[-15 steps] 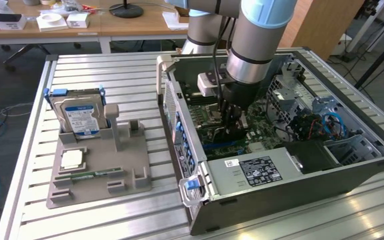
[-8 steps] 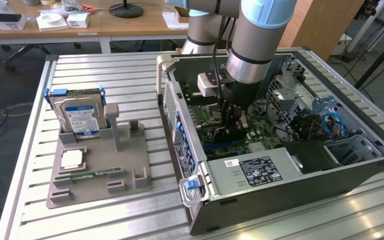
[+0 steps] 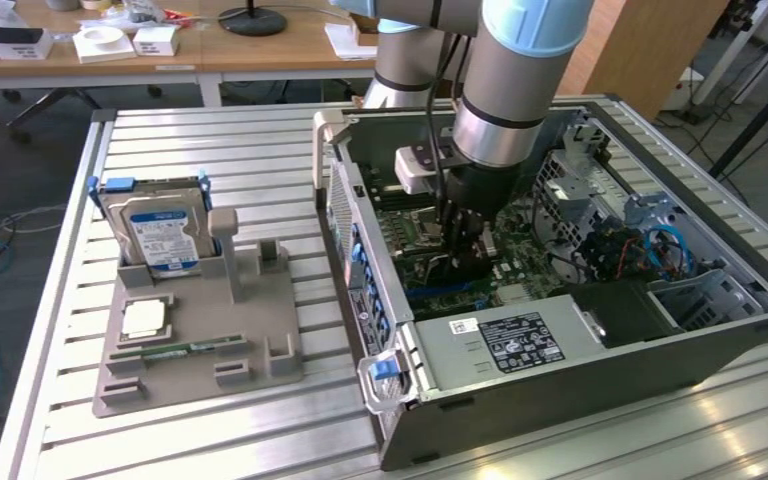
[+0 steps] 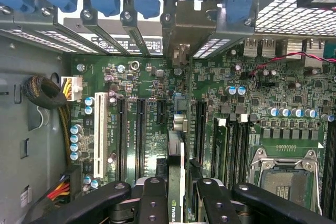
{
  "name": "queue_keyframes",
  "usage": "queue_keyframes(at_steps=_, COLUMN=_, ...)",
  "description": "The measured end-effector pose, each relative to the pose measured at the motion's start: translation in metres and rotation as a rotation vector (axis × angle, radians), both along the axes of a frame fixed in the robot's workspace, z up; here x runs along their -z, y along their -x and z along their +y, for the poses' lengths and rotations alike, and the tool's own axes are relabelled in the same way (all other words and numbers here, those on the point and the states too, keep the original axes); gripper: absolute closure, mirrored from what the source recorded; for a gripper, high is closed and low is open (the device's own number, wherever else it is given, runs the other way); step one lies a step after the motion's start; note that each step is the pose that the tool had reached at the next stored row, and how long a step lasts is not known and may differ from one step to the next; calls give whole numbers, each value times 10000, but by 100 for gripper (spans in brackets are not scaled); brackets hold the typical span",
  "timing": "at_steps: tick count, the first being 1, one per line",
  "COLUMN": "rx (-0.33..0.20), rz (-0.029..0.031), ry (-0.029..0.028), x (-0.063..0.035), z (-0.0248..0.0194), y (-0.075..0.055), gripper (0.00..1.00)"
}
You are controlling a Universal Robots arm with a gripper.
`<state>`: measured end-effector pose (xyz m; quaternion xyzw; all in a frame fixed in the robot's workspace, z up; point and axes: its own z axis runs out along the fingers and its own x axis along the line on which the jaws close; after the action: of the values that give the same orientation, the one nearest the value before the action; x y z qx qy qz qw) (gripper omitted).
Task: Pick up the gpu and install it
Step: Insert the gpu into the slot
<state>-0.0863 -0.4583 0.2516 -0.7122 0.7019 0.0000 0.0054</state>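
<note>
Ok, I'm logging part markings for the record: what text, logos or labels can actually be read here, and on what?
Nothing reads as words.
Logo on the gpu: a brand mark, no legible letters.
Hard drive label: blurred.
Power supply label: too small.
Motherboard print: too small.

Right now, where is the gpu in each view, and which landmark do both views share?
Exterior view: the gpu stands on edge inside the open case, held in the gripper under the arm, just above the motherboard.
Wrist view: the gpu is seen edge-on between the gripper fingers, over the slots.
Shared landmark: the CPU socket beside the card.
</note>
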Motion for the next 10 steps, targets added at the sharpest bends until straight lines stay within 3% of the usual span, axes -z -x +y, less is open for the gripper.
queue_keyframes(at_steps=10, rx=-1, rz=0, ry=0, x=14, z=0, y=0, gripper=74)
